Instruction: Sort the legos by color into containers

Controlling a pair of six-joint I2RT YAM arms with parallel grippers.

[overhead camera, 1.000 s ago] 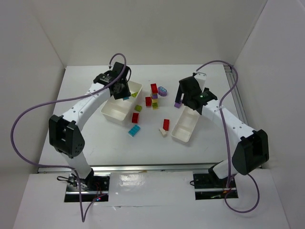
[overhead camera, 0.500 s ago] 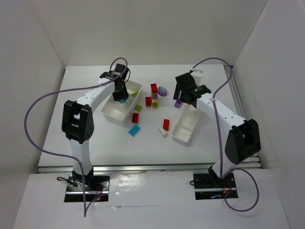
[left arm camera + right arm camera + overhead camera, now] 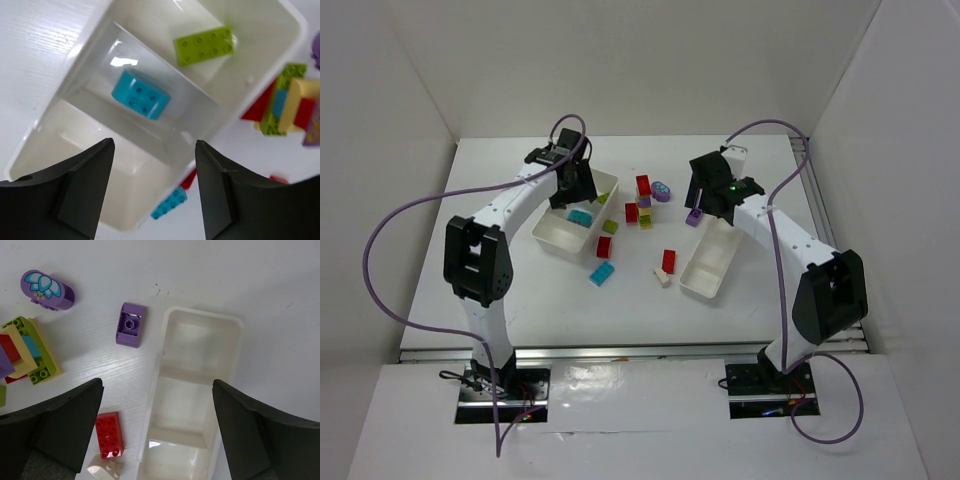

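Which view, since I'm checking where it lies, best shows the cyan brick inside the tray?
Left wrist: the cyan brick sits large in the tray's middle compartment, studs visible. Top external shows it only as a small patch; right wrist misses it.

The white rectangular plastic tray [image 3: 135, 170] with inner dividers is smooth and glossy, and its walls catch bright glints. Inside it, the cyan-blue studded plastic brick [image 3: 141, 94] and the lime green flat studded plastic plate [image 3: 204, 45] are smooth with a soft satin sheen. Around the tray, the white table [image 3: 40, 45] looks matt, with a fine wood-like grain. Above the tray, the black fingers [image 3: 85, 190] of the left gripper [image 3: 154, 145] look like dull, matt plastic with crisp moulded edges.
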